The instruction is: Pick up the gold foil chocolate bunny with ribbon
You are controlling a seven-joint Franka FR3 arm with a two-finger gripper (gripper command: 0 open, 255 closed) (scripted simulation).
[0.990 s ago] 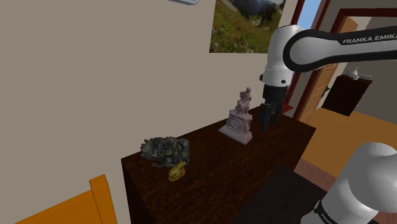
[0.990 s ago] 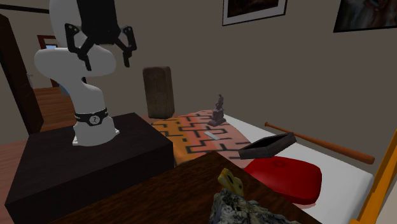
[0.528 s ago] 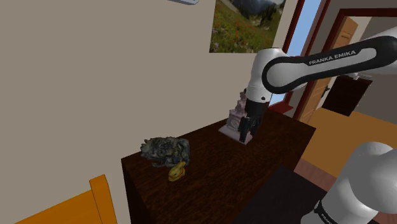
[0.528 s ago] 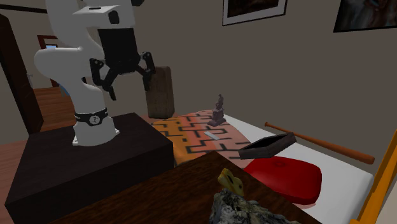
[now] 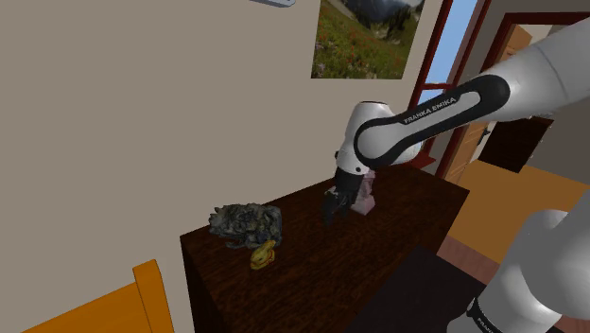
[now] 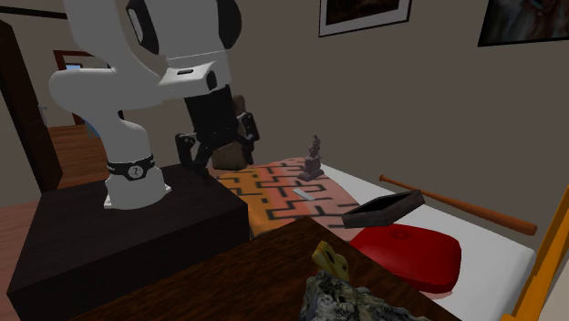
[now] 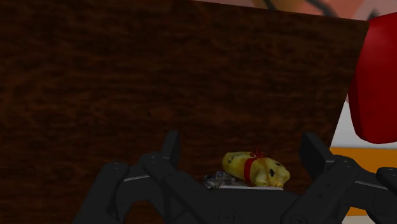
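Gripper [image 5: 333, 206] hung empty, fingers [image 7: 170, 145] wide, I judged to straddle the gold bunny [image 5: 263, 254], lying on its side on the dark table [image 5: 397, 222], in shoulder view 8 o'clock of the gripper, 6 o'clock of a grey lump [image 5: 246, 224].

1. The bunny [image 7: 254, 169] is gold-yellow with dark spots, and a red ribbon is tied round its neck.
2. It rests on the dark wooden table [image 5: 317, 260], near an edge, just beside a grey lump [image 5: 246, 224].
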